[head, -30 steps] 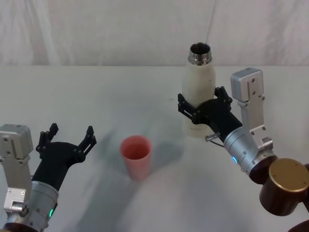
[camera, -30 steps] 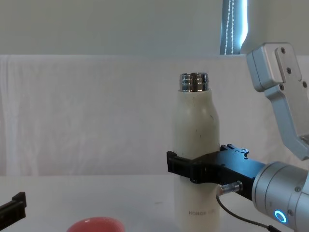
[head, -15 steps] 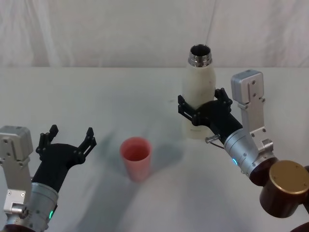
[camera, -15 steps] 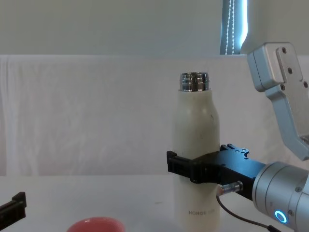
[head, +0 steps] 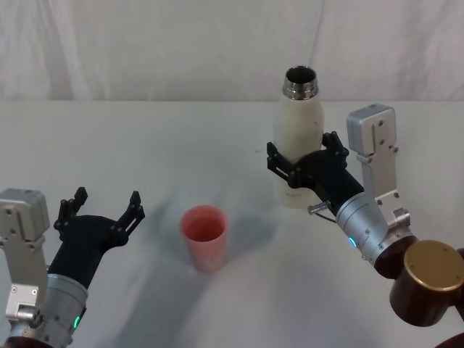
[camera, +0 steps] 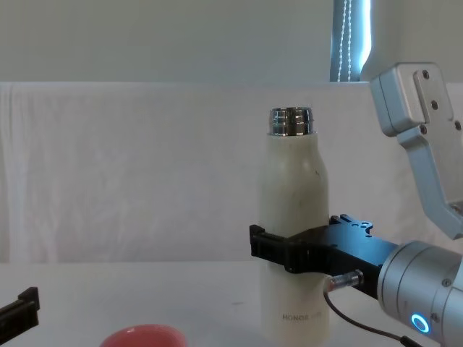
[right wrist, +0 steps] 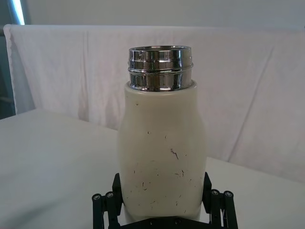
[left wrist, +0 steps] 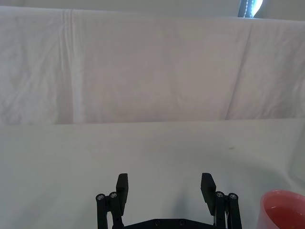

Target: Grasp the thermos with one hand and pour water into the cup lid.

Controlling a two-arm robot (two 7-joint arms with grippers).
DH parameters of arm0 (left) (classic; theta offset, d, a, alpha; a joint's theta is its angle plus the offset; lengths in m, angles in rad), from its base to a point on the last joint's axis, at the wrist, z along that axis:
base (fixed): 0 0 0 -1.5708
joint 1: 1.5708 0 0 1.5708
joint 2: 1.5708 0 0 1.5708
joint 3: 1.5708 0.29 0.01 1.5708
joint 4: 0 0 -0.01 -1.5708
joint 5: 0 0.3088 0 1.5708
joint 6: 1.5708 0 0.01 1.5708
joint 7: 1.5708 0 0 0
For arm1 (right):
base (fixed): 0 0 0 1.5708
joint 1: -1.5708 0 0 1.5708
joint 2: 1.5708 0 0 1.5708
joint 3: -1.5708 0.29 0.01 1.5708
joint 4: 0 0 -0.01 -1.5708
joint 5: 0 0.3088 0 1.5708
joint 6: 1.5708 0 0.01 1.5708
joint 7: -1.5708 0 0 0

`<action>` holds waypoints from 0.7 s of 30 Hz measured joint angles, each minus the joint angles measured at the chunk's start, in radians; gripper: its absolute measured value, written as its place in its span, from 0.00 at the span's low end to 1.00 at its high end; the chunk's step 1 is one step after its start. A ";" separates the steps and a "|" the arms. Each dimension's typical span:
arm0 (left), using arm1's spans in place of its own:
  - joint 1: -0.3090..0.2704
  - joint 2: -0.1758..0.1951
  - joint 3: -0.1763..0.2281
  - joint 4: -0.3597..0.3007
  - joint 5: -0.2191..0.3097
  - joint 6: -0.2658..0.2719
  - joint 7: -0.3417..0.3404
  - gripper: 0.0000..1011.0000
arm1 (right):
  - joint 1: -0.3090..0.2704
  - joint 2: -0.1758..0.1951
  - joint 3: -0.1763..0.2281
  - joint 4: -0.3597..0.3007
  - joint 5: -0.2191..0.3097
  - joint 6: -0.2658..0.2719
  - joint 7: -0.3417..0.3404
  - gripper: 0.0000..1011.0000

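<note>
The cream-white thermos [head: 299, 138] stands upright at the right, its open steel neck on top. My right gripper [head: 301, 154] is shut on its lower body, one jaw on each side, as the right wrist view shows [right wrist: 162, 210]. In the chest view the thermos [camera: 293, 195] has its base close to the table, and I cannot tell whether it touches. The pink cup lid stands upright left of and nearer than the thermos. My left gripper [head: 105, 199] hovers open at the lower left, apart from the cup lid.
A white cloth hangs as a backdrop behind the table. The brown round joint [head: 433, 279] of my right arm sits at the lower right. Open room lies between the cup lid and the thermos.
The thermos has not moved in my right gripper's hold. My left gripper has not moved and stays open.
</note>
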 joint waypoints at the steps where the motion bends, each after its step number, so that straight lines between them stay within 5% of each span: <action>1: 0.000 0.000 0.000 0.000 0.000 0.000 0.000 0.99 | 0.000 0.001 -0.003 0.000 -0.006 -0.002 -0.002 0.95; 8: 0.000 0.000 0.000 0.000 0.000 0.000 0.000 0.99 | -0.001 0.011 -0.024 0.001 -0.069 -0.021 -0.026 0.95; 21: 0.000 0.000 0.000 0.000 0.000 0.000 0.000 0.99 | 0.006 0.047 -0.075 -0.011 -0.268 -0.047 -0.068 0.95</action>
